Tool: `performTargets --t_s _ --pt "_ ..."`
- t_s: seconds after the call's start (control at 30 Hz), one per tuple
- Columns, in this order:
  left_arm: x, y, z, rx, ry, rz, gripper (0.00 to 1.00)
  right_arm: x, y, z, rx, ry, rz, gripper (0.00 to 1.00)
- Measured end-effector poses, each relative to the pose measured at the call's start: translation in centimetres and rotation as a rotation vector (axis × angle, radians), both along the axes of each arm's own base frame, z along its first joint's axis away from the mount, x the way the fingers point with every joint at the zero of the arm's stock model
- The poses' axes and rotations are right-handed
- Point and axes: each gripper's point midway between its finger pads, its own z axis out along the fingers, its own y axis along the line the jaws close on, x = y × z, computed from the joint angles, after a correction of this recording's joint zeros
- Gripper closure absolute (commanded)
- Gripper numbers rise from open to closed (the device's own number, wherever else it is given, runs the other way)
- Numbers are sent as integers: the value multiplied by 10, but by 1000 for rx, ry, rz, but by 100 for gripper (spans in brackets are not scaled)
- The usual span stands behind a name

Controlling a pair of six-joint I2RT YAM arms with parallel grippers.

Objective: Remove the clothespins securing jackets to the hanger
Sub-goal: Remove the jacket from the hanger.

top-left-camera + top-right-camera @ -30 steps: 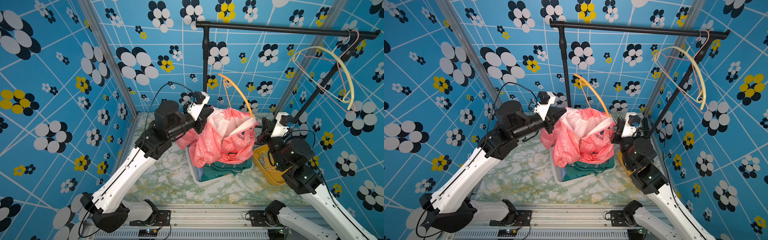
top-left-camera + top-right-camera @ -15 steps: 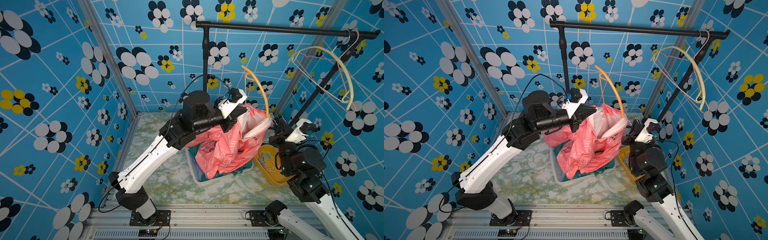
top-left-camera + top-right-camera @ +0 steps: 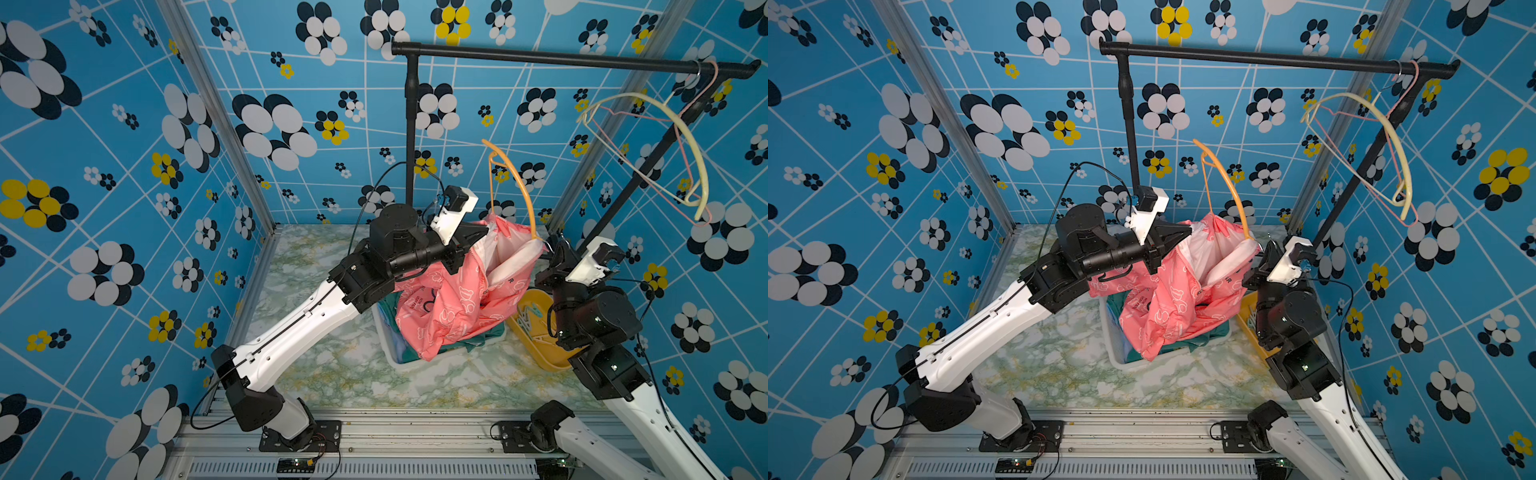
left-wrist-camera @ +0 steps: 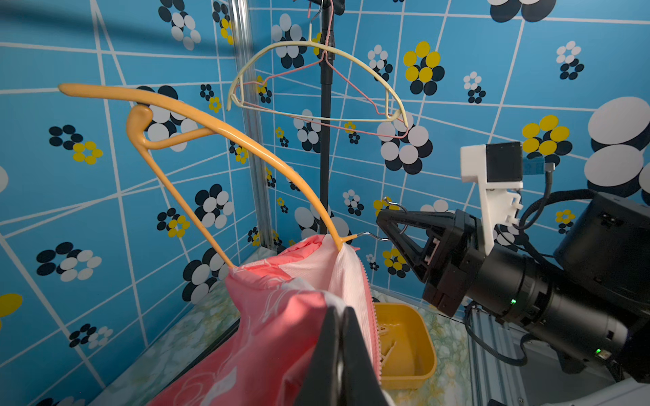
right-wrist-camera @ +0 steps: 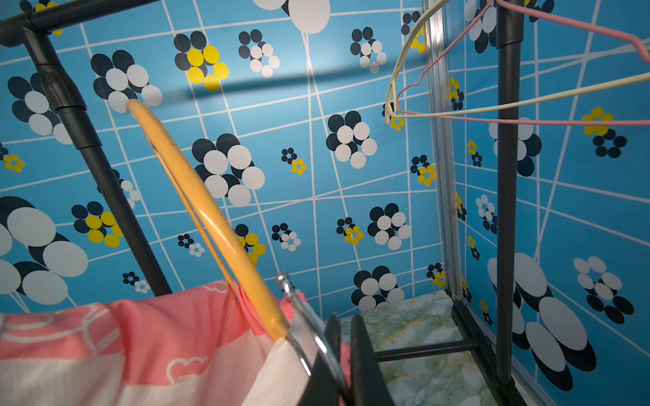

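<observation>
on the marbled table (image 3: 332,365) a glossy, crumpled pink jacket (image 3: 449,307) drapes over a white basket (image 3: 386,345). a curved orange plastic hanger (image 3: 524,195) pokes from its collar. the left gripper (image 4: 340,313) is clenched on the fabric, the right gripper (image 5: 344,327) on the thin metal hook (image 5: 297,305). tan clothespins (image 4: 387,348) lie in a yellow tub (image 4: 427,334).

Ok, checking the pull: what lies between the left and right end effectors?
In a top view, the glossy pink jacket on the orange plastic hanger spans from the left end effector to the right end effector.

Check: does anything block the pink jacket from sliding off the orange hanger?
No clothespin shows on the pink jacket. One orange hanger shoulder is buried in fabric; a clip there could be hidden.
</observation>
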Motion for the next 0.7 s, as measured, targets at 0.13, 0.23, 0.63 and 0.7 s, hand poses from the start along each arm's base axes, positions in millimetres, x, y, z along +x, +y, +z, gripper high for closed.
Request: performTargets --t_s 0.13,0.23,0.63,0.7 --pt "-1 3 -37 40 98 5 100 2 -1 -8 -11 20 -7 100" --pt "-1 6 -71 84 180 18 100 4 0 -13 -18 35 -9 100" --pt "29 55 -280 396 515 403 100 31 28 -44 -38 134 89 100" --pt "40 54 -305 445 523 456 100 37 36 -50 -30 148 124 100"
